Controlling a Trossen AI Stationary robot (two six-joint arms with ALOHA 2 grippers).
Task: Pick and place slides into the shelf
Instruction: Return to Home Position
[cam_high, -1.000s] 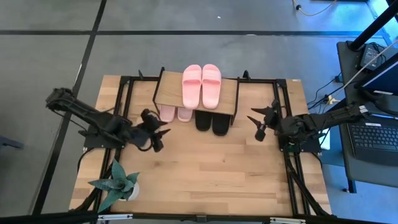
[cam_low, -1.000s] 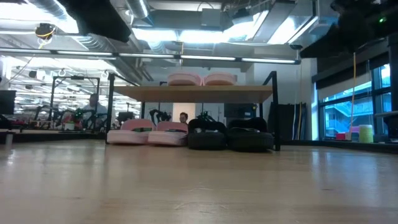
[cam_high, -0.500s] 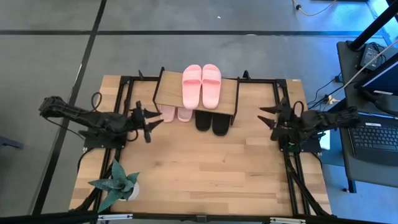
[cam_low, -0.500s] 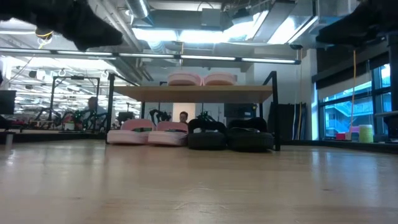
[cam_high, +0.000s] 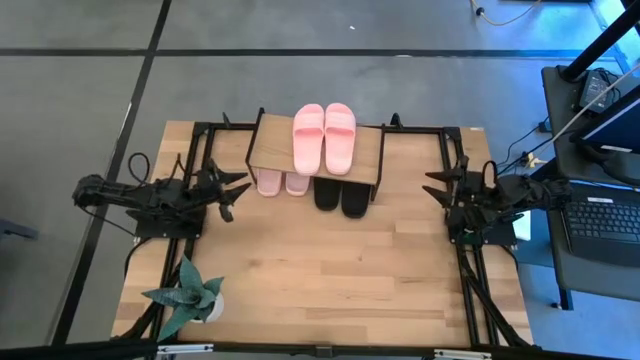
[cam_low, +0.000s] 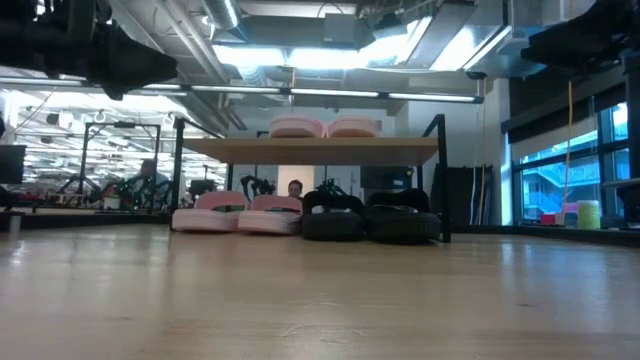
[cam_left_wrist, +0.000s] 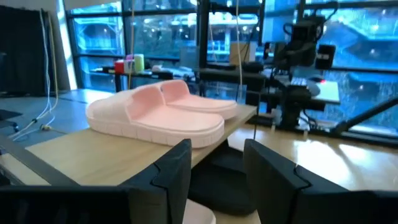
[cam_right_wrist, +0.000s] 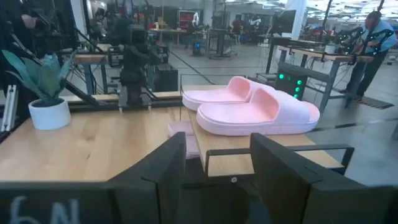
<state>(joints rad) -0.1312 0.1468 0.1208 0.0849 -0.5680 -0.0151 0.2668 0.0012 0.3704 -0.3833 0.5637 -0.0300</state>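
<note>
Sitting at twelve o'clock on the table (cam_high: 330, 290), the shelf (cam_high: 270, 150) holds every slide: top pink pair (cam_high: 323, 137) above, lower pink pair (cam_high: 283, 182) and black pair (cam_high: 340, 196) beneath. Left gripper (cam_high: 234, 192) at nine o'clock and right gripper (cam_high: 433, 186) at three hang empty, fingers apart, since nothing seems left to carry.

Slide pair (cam_high: 324, 137) on shelf (cam_high: 270, 150) top; second pair (cam_high: 283, 183), third pair (cam_high: 340, 196) beneath, side by side, perhaps touching.

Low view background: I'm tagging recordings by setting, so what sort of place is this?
Probably a robotics lab in an open industrial hall: exposed ceiling pipes overhead, workbenches with equipment farther back, and a laptop set up alongside the rig.
</note>
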